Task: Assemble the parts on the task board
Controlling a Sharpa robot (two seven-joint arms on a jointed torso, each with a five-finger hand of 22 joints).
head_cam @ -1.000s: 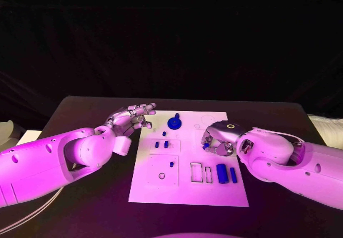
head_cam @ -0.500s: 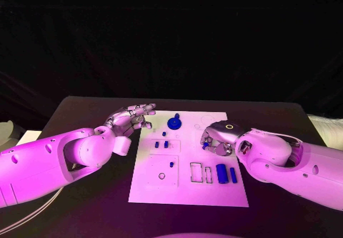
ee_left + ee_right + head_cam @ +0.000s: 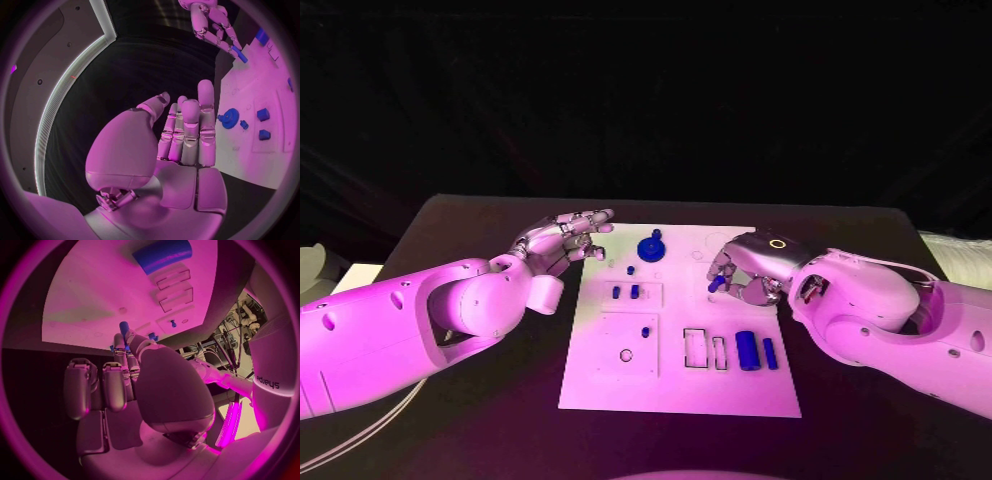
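Note:
The white task board (image 3: 682, 385) lies in the middle of the black table. My right hand (image 3: 744, 268) hovers over the board's right side and pinches a small blue peg (image 3: 717, 283) at its fingertips; the peg (image 3: 124, 328) sticks out past the thumb in the right wrist view. My left hand (image 3: 568, 238) is open at the board's far left corner and holds nothing. Its fingers (image 3: 189, 127) lie straight and close together. A blue gear-like part (image 3: 653, 246) stands near the board's far edge. Two blue cylinders (image 3: 749, 350) lie on the right, beside two narrow slots (image 3: 695, 346).
Two small blue blocks (image 3: 626, 292) sit in a recessed square on the board's left half. Nearer me, another square holds a small blue pin (image 3: 648, 330) and an oval hole (image 3: 626, 354). Bare black table (image 3: 473, 225) runs around the board.
My right hand has risen a little and shifted toward the far right with the blue peg in its fingertips. The left hand has stayed where it was.

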